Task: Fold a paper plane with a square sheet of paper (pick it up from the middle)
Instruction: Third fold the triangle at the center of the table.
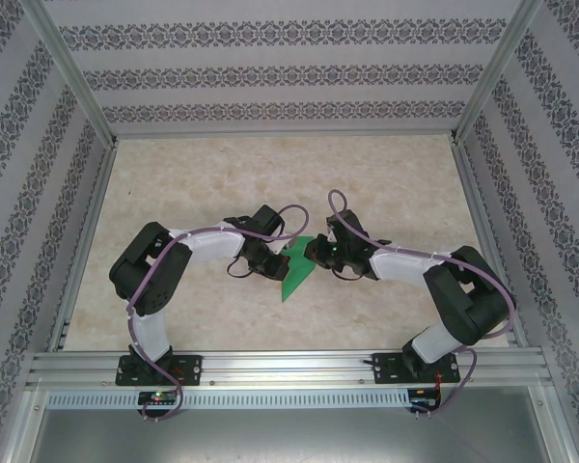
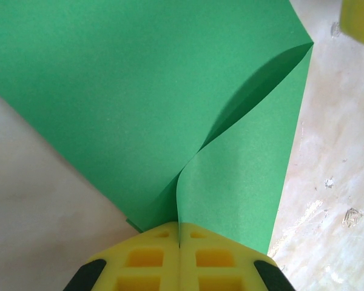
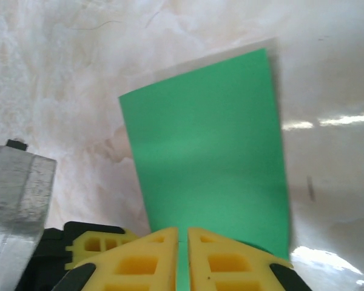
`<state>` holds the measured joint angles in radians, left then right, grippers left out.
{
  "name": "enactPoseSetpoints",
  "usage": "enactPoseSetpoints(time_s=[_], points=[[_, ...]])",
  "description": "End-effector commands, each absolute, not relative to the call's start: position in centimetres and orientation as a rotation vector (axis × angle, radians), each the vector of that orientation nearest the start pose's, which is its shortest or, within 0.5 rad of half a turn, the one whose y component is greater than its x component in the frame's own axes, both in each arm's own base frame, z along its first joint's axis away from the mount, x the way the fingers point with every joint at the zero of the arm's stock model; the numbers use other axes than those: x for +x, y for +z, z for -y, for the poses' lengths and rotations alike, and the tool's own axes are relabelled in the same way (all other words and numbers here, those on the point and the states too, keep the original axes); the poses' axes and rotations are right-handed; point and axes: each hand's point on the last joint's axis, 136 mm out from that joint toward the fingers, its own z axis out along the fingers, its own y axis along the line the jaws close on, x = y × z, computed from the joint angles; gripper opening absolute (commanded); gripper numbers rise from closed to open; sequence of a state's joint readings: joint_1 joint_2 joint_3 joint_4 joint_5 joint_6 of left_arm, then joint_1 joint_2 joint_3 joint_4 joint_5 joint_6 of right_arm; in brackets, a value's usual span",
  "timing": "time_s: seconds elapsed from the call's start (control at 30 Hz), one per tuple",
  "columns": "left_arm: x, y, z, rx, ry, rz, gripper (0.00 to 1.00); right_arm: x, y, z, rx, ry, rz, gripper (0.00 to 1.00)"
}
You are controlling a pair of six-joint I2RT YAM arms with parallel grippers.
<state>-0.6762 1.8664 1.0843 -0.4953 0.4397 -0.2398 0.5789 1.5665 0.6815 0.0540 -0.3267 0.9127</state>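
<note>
The square sheet of paper is bright green and partly folded, tapering to a point toward the near edge of the table between the two arms. In the left wrist view the sheet has a flap curling up from a crease, and my left gripper is shut on the edge of that flap. My right gripper faces the left gripper from the other side. Its jaws stand a thin slit apart over the sheet, and green shows through the slit. From above, the right gripper is at the sheet's upper right.
The table is pale and marbled, walled by patterned panels and aluminium posts. A metal rail runs along the near edge by the arm bases. One yellow finger of the left gripper sits close beside the right fingers.
</note>
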Motion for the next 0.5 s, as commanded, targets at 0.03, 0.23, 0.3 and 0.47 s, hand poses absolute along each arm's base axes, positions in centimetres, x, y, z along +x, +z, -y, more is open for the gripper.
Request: enactPoseSetpoints(time_s=[0.03,0.23,0.3,0.47], points=[[23.5,-1.8,26.5,0.749,-0.587,-3.014,0.00,28.3,3.6,-26.8,0.215,1.012,-2.672,0.13],[23.6,-1.3,26.7,0.744,-0.601,-2.999,0.04,27.4,-0.9,-24.9,0.301,0.913,-2.753,0.13],[23.8,-0.6,26.9,0.730,-0.612,-2.981,0.08,27.1,-1.4,-24.9,0.298,0.907,-2.766,0.12],[24.9,2.8,26.9,0.670,-0.602,-2.911,0.26,26.7,-1.7,-24.5,0.282,0.862,-2.793,0.12]])
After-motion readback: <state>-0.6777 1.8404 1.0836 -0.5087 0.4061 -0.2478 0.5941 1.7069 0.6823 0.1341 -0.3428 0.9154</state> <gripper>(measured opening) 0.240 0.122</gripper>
